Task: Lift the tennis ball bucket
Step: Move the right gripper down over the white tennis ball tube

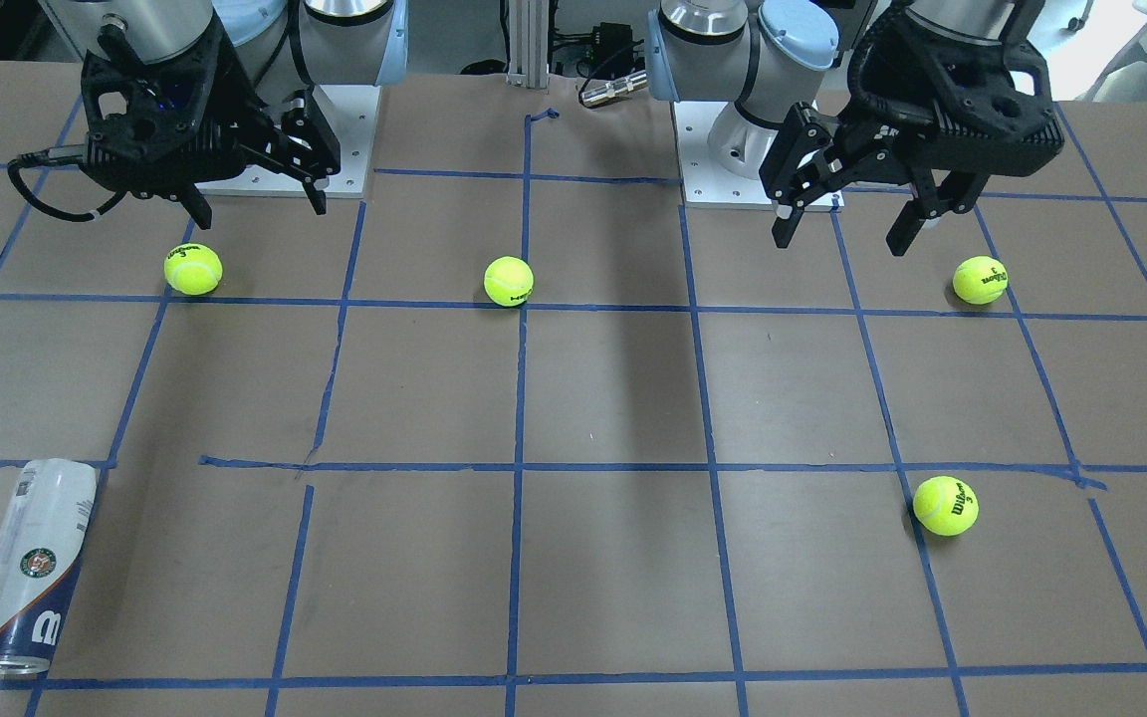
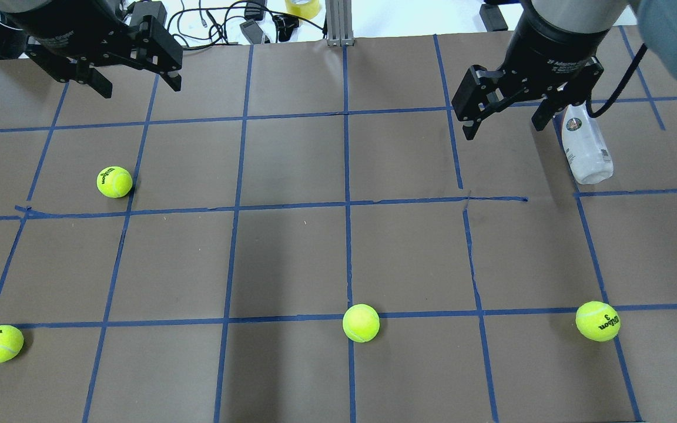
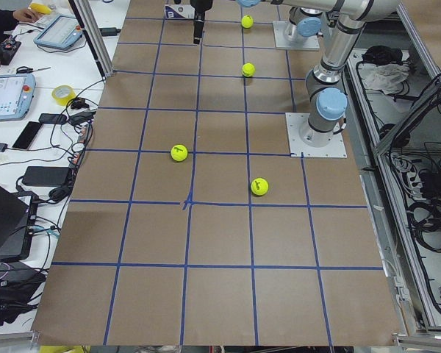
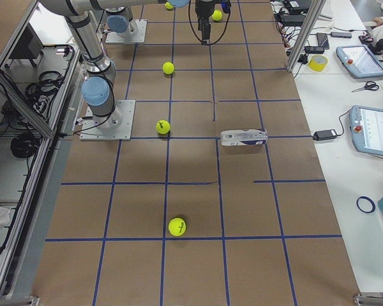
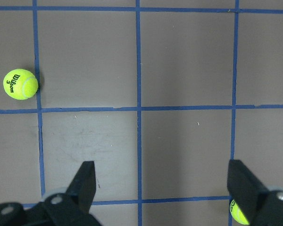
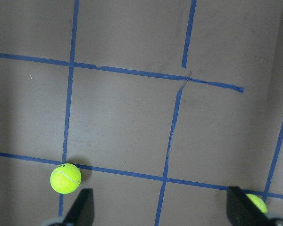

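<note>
The tennis ball bucket (image 1: pixel 31 568) is a clear can with a white label and navy band. It lies on its side near the table's far edge on my right side, and also shows in the overhead view (image 2: pixel 586 144) and the right side view (image 4: pixel 244 138). My right gripper (image 1: pixel 262 214) is open and empty, raised above the table near my base, well apart from the can. In the overhead view the right gripper (image 2: pixel 503 130) overlaps the can's top end. My left gripper (image 1: pixel 842 214) (image 2: pixel 140 89) is open and empty, also raised. Neither wrist view shows the can.
Several yellow-green tennis balls lie loose on the brown table: one below the right gripper (image 1: pixel 193 269), one at the centre (image 1: pixel 509 281), one near the left gripper (image 1: pixel 980 280), one farther out on the left side (image 1: pixel 945 505). Blue tape lines grid the table.
</note>
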